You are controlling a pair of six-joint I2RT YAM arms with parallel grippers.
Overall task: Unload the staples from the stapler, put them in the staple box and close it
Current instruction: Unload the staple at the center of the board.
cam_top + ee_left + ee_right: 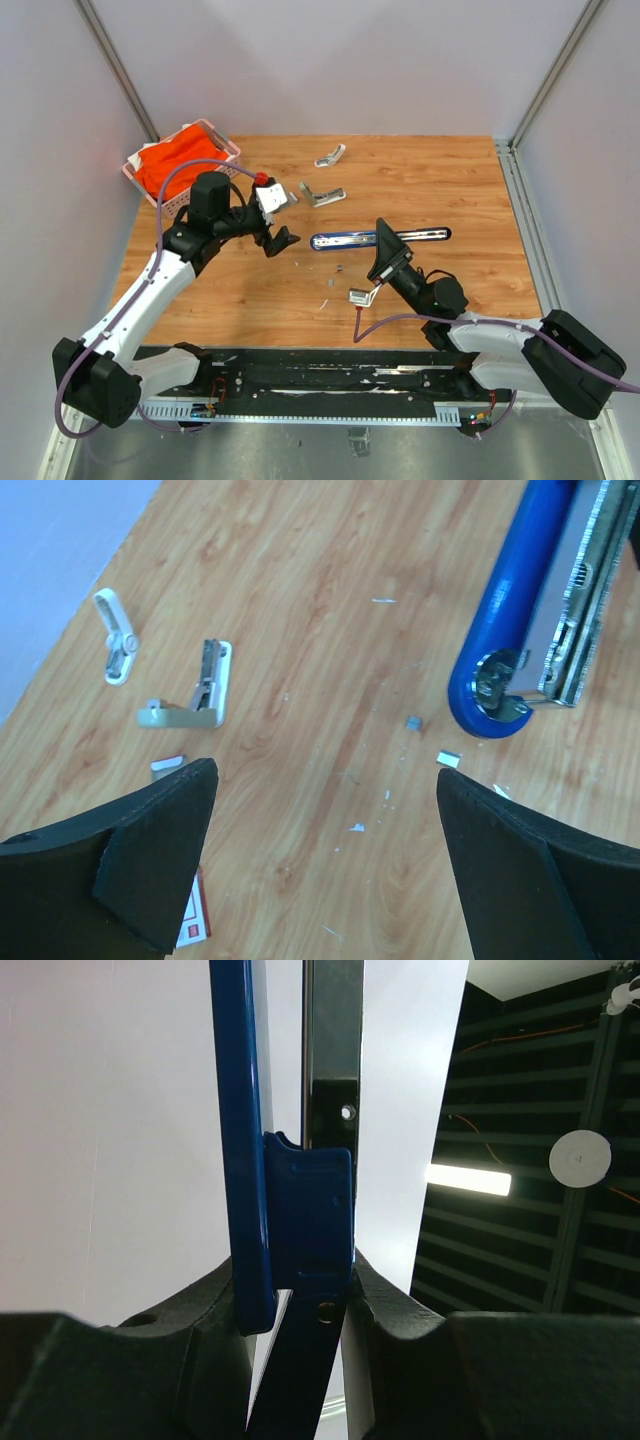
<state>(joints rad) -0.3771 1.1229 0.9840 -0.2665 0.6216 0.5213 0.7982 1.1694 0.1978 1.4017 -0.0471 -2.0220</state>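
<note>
Wooden table (pixel 440 180), pale walls all round, seen from above. A basket (pixel 225 140) of orange cloth (pixel 180 165) sits in the far left corner. The stapler (pixel 345 241) is mid-table, swung open in a line, blue body left and black arm right. Whether it rests on the wood or hangs just above, I cannot tell. The right gripper (pixel 386 250) is clamped across its middle. The left gripper (pixel 275 232) hovers just left of the blue end, not touching it. Two small pale pieces lie beyond, a bracket (pixel 322 195) and a clip (pixel 330 155).

Over to the left wrist: both black fingers (pixel 160 850) are spread wide with bare wood between them. The stapler's rounded blue end is at upper right, its metal channel (pixel 585 600) lying alongside. A grey speck (pixel 412 721) lies just beside that end, too small to identify. A white box (pixel 192 920) with a red mark peeks from under the left finger.

Right wrist now: the jaws are squeezed on the stapler, blue shell and black arm running straight away from the lens, with white wall and dark ceiling lights behind.
</note>
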